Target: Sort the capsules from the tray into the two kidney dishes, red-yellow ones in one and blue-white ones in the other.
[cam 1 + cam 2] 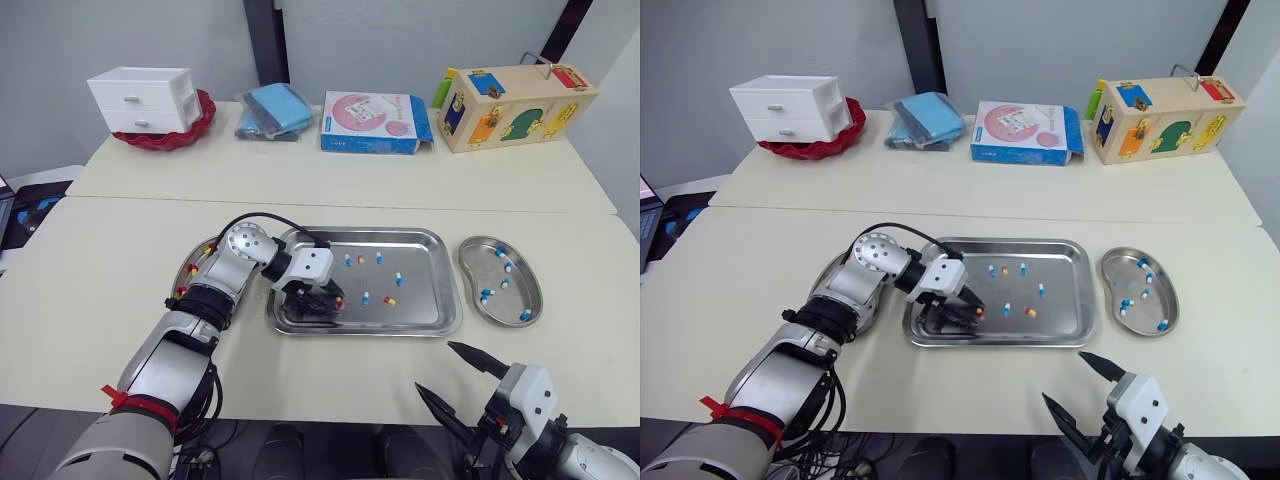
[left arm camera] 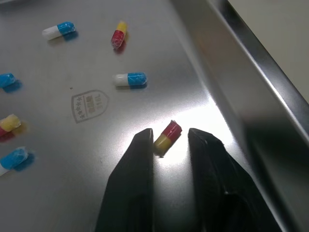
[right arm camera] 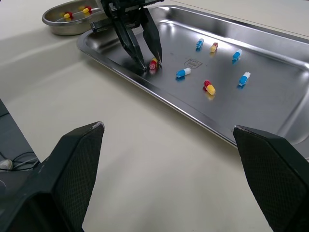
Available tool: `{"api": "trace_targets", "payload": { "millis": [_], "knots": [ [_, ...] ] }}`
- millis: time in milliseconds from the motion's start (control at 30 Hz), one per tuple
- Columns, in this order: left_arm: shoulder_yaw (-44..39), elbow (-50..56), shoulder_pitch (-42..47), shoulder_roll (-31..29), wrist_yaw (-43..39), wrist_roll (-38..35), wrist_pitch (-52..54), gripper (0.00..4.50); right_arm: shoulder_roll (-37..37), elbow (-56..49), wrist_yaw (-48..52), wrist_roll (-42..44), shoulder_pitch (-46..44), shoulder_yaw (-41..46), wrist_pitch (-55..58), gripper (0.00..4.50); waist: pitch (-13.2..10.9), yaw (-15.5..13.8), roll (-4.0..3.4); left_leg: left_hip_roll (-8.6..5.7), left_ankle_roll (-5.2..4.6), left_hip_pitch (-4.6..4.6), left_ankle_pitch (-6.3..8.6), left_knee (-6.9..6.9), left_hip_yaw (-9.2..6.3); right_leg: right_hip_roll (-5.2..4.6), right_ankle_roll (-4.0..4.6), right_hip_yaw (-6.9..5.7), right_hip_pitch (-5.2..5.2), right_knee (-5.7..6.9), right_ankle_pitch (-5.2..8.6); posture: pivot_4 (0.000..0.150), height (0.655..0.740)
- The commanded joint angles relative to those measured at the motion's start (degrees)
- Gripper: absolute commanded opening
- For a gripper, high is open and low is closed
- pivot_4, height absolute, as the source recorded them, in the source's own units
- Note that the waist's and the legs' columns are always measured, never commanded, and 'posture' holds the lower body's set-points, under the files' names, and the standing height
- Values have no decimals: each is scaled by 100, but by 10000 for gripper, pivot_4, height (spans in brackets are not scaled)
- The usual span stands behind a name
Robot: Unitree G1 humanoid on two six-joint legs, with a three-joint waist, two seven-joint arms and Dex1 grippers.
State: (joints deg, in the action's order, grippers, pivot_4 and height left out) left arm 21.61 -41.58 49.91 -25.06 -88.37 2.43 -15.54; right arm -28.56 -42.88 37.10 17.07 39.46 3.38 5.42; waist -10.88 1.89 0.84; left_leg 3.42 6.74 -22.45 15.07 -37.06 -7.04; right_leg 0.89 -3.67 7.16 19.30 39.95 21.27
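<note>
My left gripper [image 2: 170, 135] stands partly open on the floor of the steel tray [image 1: 360, 331] near its front left corner. Its two black fingers straddle a red-yellow capsule [image 2: 167, 137] and are closing on it. Several more capsules lie loose in the tray, among them a blue-white one [image 1: 366, 297] and a red-yellow one [image 1: 389, 300]. The left kidney dish [image 3: 58, 19] holds red-yellow capsules and is partly hidden by my left arm. On the tray's right, the other kidney dish [image 1: 463, 262] holds blue-white capsules. Low at the table's front edge, my right gripper [image 1: 434, 366] hovers open and holds nothing.
Along the far side of the table stand a white drawer unit [image 1: 145, 98] on a red dish, a blue cloth bundle [image 1: 272, 110], a blue-and-pink box [image 1: 372, 122] and a wooden toy box [image 1: 515, 105]. Bare tabletop lies in front of the tray.
</note>
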Motion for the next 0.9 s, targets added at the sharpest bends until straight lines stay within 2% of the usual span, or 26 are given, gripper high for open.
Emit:
{"api": "trace_targets", "payload": {
  "millis": [33,267,433,700,900],
  "knots": [
    [61,-55,33,-4,1,107,-76,426,19,-154,-20,107,49,87,-93,45000,1,1,1,0,0,0,0,0,0,0,0,0,0,0,0,1500,7400],
    [50,126,-91,-79,-57,65,-11,426,-43,-228,26,129,78,95,-49,45000,2,0,-1,0,0,3,-1,0,-1,0,0,-2,-3,1,0,1500,7400],
    [-154,661,-179,-355,-137,-169,470,426,-249,-397,219,182,76,59,-13,45000,2,20,-1,0,0,3,-1,0,-2,0,0,-1,-2,2,0,1500,7400],
    [-788,2175,-584,-1455,-20,-590,1944,426,-946,-323,823,433,-309,167,52,45000,2,48,-1,2,-1,4,-2,1,-6,0,1,-5,-6,3,1,1500,7400],
    [-1298,2960,-1017,-2256,283,-818,2939,426,-1163,-132,1105,692,-760,193,161,45000,2,29,-1,2,0,4,-3,0,-11,0,2,-10,-7,2,1,1500,7400]
  ]
}}
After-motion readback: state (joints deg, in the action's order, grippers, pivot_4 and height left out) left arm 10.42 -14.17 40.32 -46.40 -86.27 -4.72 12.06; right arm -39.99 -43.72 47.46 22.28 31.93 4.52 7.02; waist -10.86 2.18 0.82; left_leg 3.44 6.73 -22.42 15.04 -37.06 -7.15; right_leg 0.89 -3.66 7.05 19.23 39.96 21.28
